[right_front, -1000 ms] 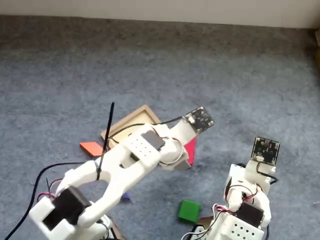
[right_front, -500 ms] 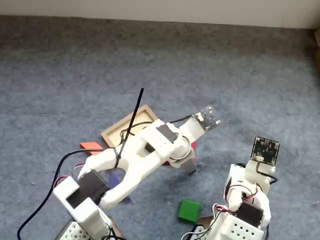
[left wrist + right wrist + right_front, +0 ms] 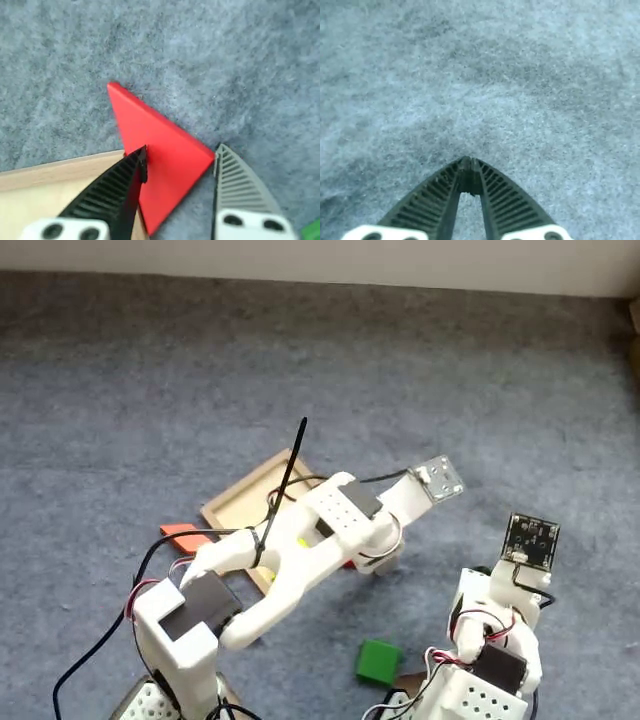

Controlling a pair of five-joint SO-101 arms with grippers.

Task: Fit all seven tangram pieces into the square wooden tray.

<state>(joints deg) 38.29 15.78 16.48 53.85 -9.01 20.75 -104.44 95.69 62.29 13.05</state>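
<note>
The red triangle point(image 3: 165, 145) lies flat on the grey carpet, one edge against the corner of the square wooden tray point(image 3: 45, 185). My left gripper point(image 3: 181, 149) is open just over it; the black finger point(image 3: 125, 182) rests at the tray-side edge and the grey finger point(image 3: 235, 185) stands at the opposite corner. From above, the left arm point(image 3: 330, 520) stretches across the tray point(image 3: 245, 502) and covers most of the triangle. An orange piece point(image 3: 181, 537) lies beside the tray. My right gripper point(image 3: 469, 161) is shut over bare carpet.
A green piece point(image 3: 378, 661) lies on the carpet near the right arm point(image 3: 500, 612), which stays folded at the near right. Open carpet spreads behind and to the right of the tray. A cable point(image 3: 285, 480) stands up over the left arm.
The left arm has come down, its wrist now over the red triangle, which it hides from above. The right arm has not moved.
</note>
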